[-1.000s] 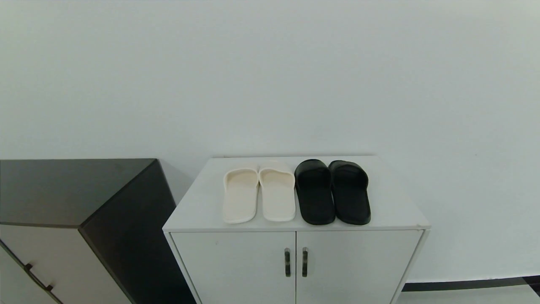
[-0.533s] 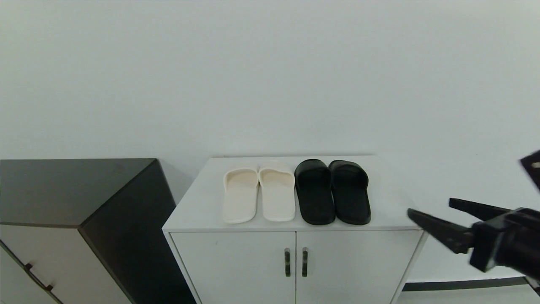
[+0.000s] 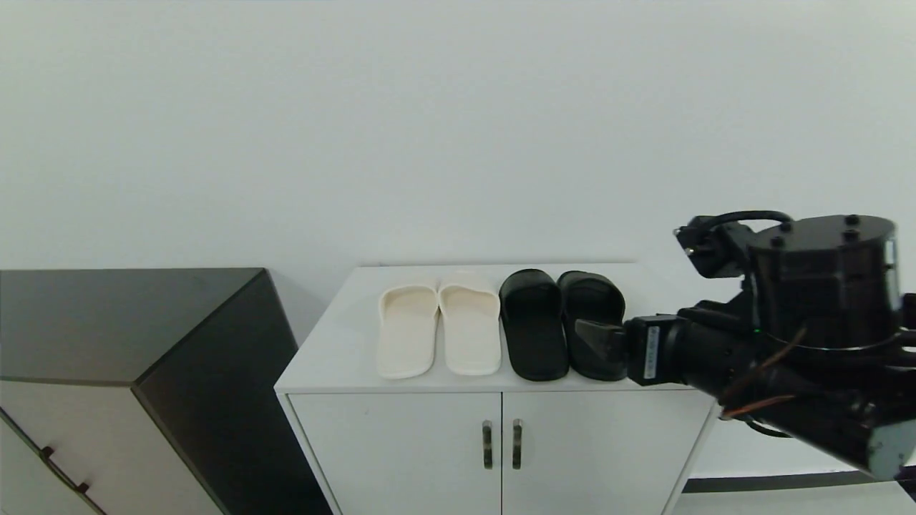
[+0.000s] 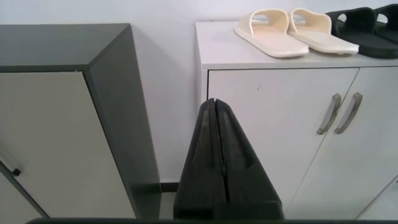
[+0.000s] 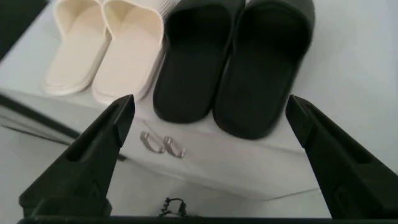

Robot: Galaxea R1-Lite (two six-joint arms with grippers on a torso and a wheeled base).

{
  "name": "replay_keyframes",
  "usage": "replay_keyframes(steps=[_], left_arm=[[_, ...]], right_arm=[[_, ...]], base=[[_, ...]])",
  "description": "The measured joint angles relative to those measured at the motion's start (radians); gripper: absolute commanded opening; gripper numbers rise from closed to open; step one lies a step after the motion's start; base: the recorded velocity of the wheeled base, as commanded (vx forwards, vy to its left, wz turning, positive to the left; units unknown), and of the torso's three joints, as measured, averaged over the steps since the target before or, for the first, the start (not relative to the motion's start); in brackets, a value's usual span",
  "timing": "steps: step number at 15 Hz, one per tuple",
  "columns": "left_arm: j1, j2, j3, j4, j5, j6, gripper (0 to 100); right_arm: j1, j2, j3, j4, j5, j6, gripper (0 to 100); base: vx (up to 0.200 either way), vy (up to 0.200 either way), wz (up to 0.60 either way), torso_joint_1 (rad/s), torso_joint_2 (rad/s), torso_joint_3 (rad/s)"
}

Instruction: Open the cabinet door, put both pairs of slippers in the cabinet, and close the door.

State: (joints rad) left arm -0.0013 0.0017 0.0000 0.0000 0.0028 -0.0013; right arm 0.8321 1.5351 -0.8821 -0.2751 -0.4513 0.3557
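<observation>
Facing a boxy white cabinet [image 3: 336,350] with a smooth matte top, both flat doors [image 3: 401,450] closed, two slim bar handles [image 3: 487,444] flanking the middle seam. Carrying two pairs of moulded, rounded slides on that top: cream slippers [image 3: 406,332] toward the cabinet's left, glossy black slippers [image 3: 533,329] just beside them toward its right, all lying flat with toe bands toward the wall. Hovering at the cabinet's right front edge: right gripper [image 5: 210,107], tapered jaws spreading wide, clamping nothing, framing the black pair. Hanging low before the cabinet's left door: left gripper [image 4: 215,109], jaws pressing together, empty. Standing left of the cabinet: dark unit [image 3: 129,322].
</observation>
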Motion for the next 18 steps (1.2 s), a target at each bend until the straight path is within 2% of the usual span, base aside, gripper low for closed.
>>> replay_keyframes(steps=[5, 7, 10, 18], left_arm=[[0.000, 0.000, 0.000, 0.000, 0.000, 0.000, 0], [-0.001, 0.000, 0.000, 0.000, 0.000, 0.000, 0], [0.000, 0.000, 0.000, 0.000, 0.000, 0.000, 0], [-0.001, 0.000, 0.000, 0.000, 0.000, -0.001, 0]], right_arm=[[0.005, 0.251, -0.198, -0.007, -0.195, 0.003, 100], [-0.020, 0.341, -0.244, -0.074, -0.233, -0.003, 100], [-0.050, 0.417, -0.266, -0.122, -0.236, -0.007, 100], [-0.157, 0.607, -0.439, -0.179, -0.205, -0.092, 100]], base=[[0.000, 0.000, 0.00, 0.000, 0.00, 0.000], [0.000, 0.000, 0.00, 0.000, 0.00, 0.000], [0.000, 0.000, 0.00, 0.000, 0.00, 0.000], [0.000, 0.000, 0.00, 0.000, 0.00, 0.000]])
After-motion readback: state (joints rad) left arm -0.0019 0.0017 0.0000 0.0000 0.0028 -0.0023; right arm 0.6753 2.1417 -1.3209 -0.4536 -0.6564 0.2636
